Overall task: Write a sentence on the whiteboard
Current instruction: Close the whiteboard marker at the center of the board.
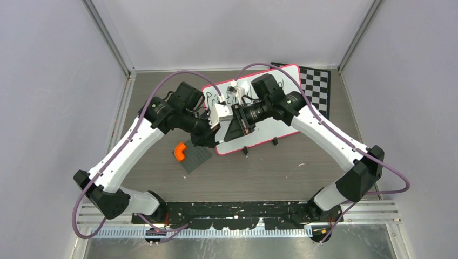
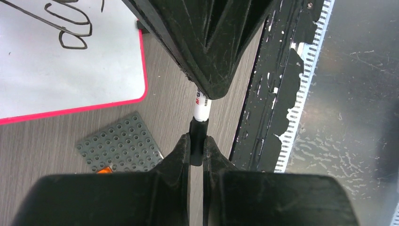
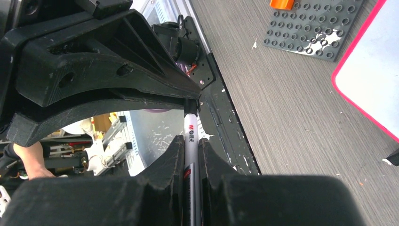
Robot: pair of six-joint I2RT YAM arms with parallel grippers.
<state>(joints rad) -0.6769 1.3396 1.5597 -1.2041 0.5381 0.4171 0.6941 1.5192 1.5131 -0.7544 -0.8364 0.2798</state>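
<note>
While near whiteboard [image 1: 264, 132], claws [image 2: 197, 148] [image 3: 190, 146] around marker [image 2: 201, 109].

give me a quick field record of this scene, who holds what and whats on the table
left gripper: shut on the black end of the marker
right gripper: shut on the marker's white barrel
marker: held between both grippers, off the whiteboard
whiteboard: flat on the table, red-pink rim
sentence: black scrawl, partly hidden by the arms
grey studded plate: beside the whiteboard's near corner, orange piece at its edge
chessboard: behind the whiteboard
</note>
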